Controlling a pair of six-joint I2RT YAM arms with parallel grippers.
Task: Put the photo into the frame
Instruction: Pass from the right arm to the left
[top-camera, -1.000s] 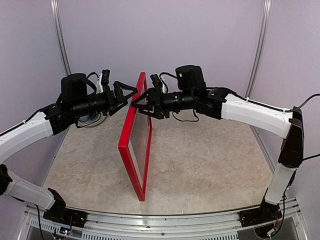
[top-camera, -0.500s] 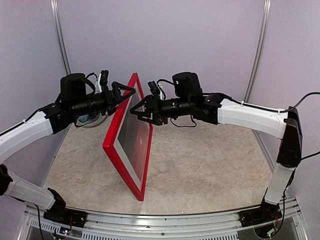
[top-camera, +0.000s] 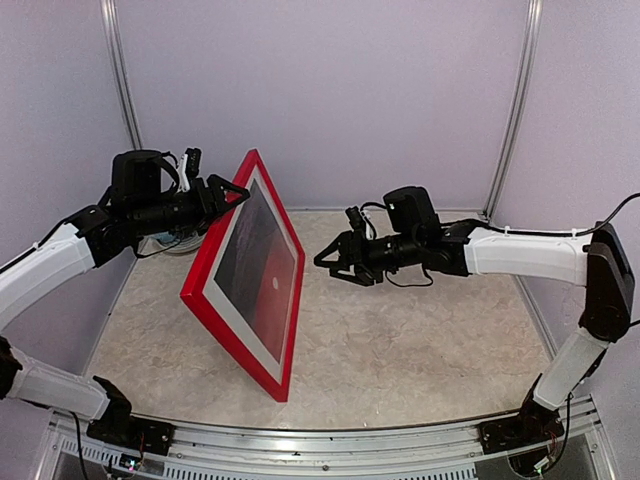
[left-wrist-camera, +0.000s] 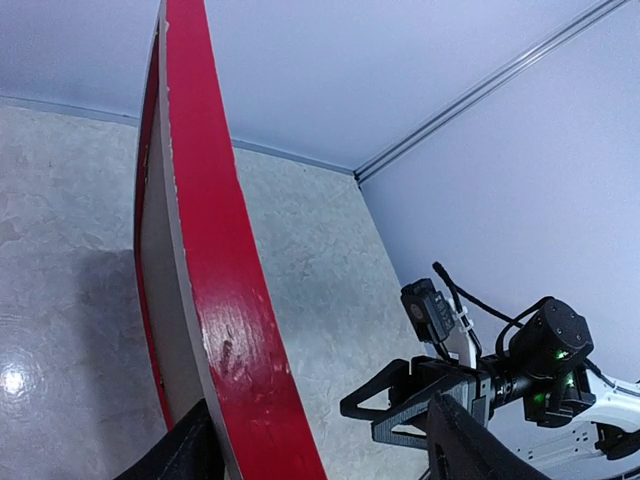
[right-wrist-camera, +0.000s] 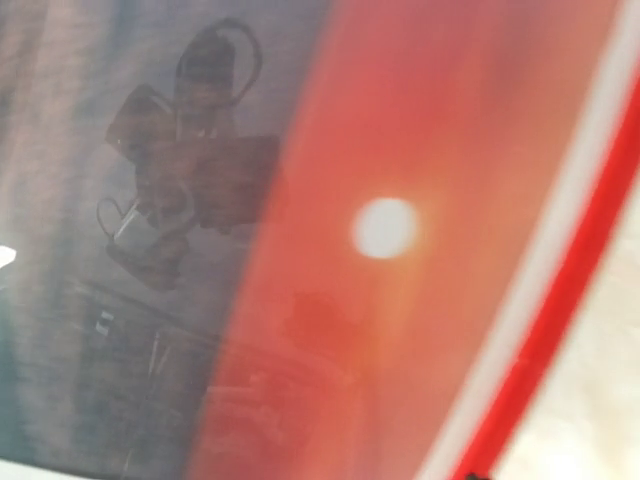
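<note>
The photo (top-camera: 262, 275) sits inside the frame (top-camera: 205, 308), so insertion appears done; the step in hand is judged to be lowering the tilted assembly, which calls for a controlled let-down onto the tabletop (top-camera: 420, 340). The left gripper (top-camera: 222, 195) is closing on the frame's upper corner, its bottom corner resting on the tabletop. The right gripper (top-camera: 335, 262), fingers spread and holding nothing, hangs apart, facing the glass.

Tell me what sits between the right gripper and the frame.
Nothing: in the top external view only bare table shows between the right gripper and the tilted frame, whose top edge the left gripper is closing on.
</note>
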